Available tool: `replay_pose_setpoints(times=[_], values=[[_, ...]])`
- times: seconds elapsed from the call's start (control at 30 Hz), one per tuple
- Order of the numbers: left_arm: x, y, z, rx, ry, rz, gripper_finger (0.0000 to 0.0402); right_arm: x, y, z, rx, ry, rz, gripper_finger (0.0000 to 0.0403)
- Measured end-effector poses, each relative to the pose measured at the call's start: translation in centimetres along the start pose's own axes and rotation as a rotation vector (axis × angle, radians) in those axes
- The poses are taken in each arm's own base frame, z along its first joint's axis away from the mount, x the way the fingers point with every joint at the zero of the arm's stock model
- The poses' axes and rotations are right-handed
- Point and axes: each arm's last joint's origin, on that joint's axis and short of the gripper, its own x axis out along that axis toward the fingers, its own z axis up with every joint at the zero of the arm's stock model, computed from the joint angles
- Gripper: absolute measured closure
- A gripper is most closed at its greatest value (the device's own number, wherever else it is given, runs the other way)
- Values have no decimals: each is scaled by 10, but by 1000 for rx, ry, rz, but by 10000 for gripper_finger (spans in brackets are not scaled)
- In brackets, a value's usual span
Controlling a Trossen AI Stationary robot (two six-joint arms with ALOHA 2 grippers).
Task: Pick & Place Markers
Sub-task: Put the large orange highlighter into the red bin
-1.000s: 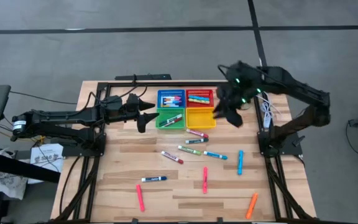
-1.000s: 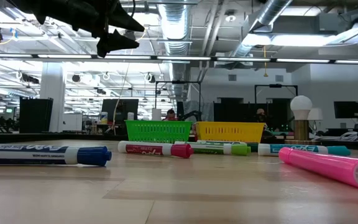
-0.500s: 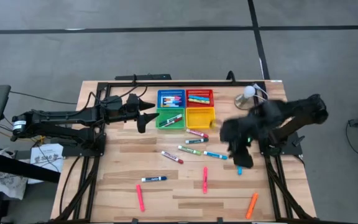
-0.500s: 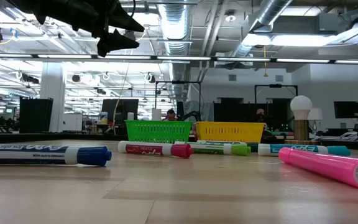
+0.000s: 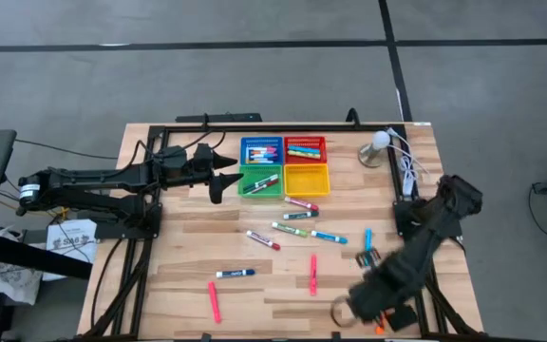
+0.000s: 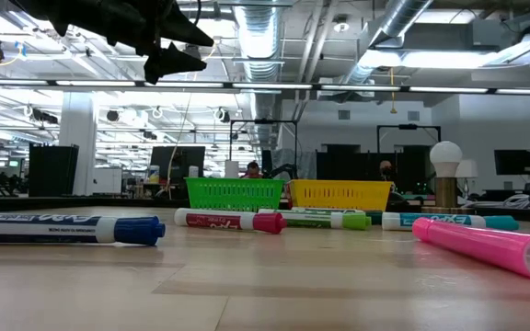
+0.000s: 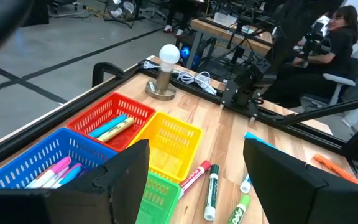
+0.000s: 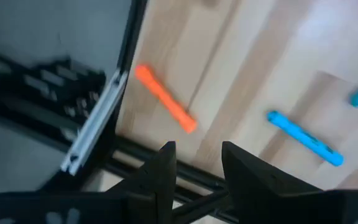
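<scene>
Several markers lie flat on the wooden table: a pink one [image 5: 313, 275], a blue-capped one [image 5: 235, 274], a blue one [image 5: 367, 242] and an orange one [image 8: 165, 107] by the near right corner. More fill the blue basket [image 5: 261, 151] and the red basket [image 5: 305, 149]. My right gripper [image 8: 197, 149] hangs open over the near right corner [image 5: 354, 306], pointing steeply down, with the orange marker just beyond its fingers. My left gripper [image 7: 197, 186] stands open and nearly level, above the table left of the green basket [image 5: 261, 181].
A yellow basket [image 5: 307, 180] sits beside the green one. A round lamp [image 5: 378, 147] and a white cable [image 5: 406, 171] stand at the far right. The black frame rail [image 8: 98, 118] runs along the table edge near the orange marker. A person sits beyond the table [image 7: 340, 25].
My right gripper has swung from over the yellow basket toward the table's near right corner, sinking and tipping from nearly level to pointing steeply down. No marker has moved.
</scene>
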Motion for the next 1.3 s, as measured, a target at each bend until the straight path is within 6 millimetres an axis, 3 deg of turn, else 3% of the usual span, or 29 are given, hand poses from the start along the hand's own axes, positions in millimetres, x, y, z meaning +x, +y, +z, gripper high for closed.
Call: replay_pose_setpoints(times=[0.13,0.3,0.57,0.77,0.97,1.3], values=[[0,0,0,0,-2,0,141,24,29,-1,-207,74,-25,284],[0,0,1,-4,-6,0,141,53,47,-8,-402,152,-45,284],[0,0,1,-51,-12,-2,141,105,43,-14,-510,181,-51,284],[0,0,1,-54,-12,-2,141,133,36,-13,-550,145,-39,284],[0,0,1,-54,-12,-2,141,151,32,-15,-565,115,-34,284],[0,0,1,-57,-12,-2,141,176,45,-32,-632,80,-97,284]])
